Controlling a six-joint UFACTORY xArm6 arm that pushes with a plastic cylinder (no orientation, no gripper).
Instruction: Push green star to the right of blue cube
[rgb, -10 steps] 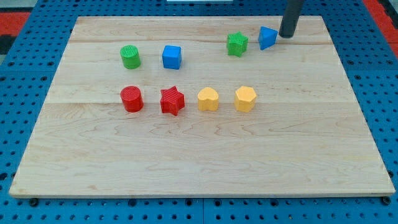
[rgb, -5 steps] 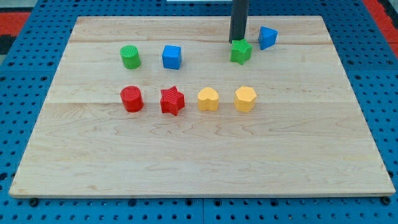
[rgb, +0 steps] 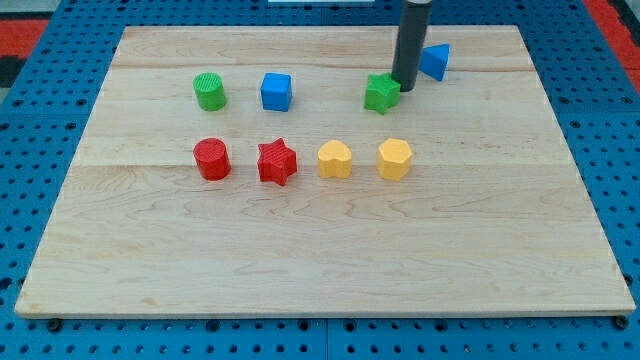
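The dark rod comes down from the view's top and my tip (rgb: 405, 88) sits on the wooden tabletop (rgb: 320, 250), touching the green star (rgb: 381, 93) on its right side as the view has it. There is no pincer on this arm, only the straight rod, so nothing opens or clamps.

The green star lies in the upper part of the board, well to the view's right of the blue cube (rgb: 276, 91) and roughly level with it. Just past the rod, toward the view's right and a little higher, a blue wedge-like block (rgb: 435, 61) lies partly behind the rod; its exact shape is hard to make out. Left of the blue cube stands a green cylinder (rgb: 209, 92).

A second row runs lower across the middle: a red cylinder (rgb: 212, 159), then a red star (rgb: 277, 162) near it, then a yellow heart-like block (rgb: 334, 159) and a yellow faceted block (rgb: 395, 158) at the right end, below the green star.
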